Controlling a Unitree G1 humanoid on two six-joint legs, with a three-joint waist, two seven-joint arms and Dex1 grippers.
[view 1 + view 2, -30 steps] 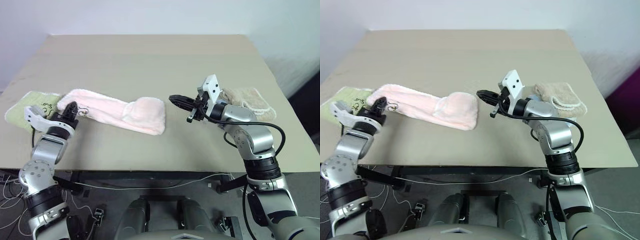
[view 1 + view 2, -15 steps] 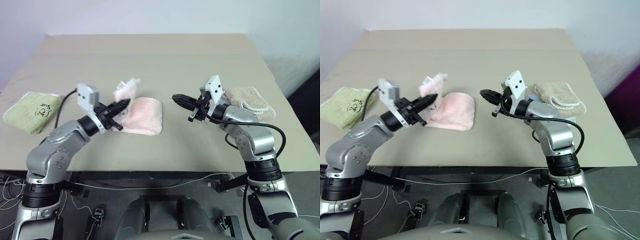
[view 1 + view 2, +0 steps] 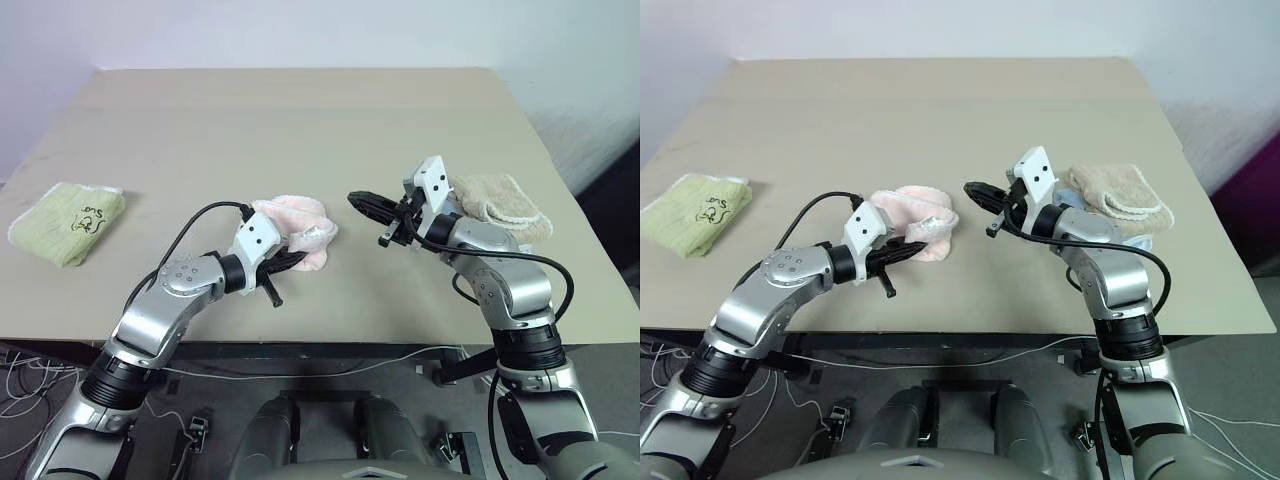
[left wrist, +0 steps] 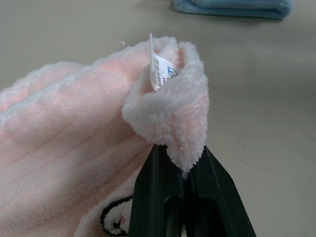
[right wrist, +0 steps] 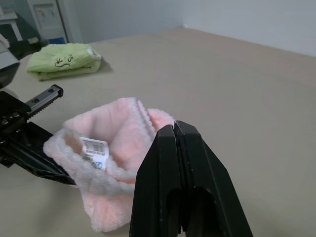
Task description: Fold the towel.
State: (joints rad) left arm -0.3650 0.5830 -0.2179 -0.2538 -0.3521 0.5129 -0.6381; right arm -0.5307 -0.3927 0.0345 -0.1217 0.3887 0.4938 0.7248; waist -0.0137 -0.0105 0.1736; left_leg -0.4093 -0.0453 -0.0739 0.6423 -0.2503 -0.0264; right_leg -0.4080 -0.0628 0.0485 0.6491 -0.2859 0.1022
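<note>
The left gripper (image 3: 300,260) has its jaws clenched on a corner of the towel (image 3: 296,222), bunched at the centre of the worktop (image 3: 300,120). The right gripper (image 3: 362,202) hovers just right of it, jaws clenched on nothing. If that pinched edge slips or gets dragged, the loose layers could spring apart and spoil the fold.

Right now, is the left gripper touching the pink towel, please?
Touching: the left wrist view shows the left gripper shut on a fold of the towel.

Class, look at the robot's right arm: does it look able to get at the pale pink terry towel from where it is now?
Probably yes. The right gripper, shut and empty, hangs just beside the pale pink terry towel, with bare tabletop between them. The left gripper already pinches the towel's near edge.
</note>
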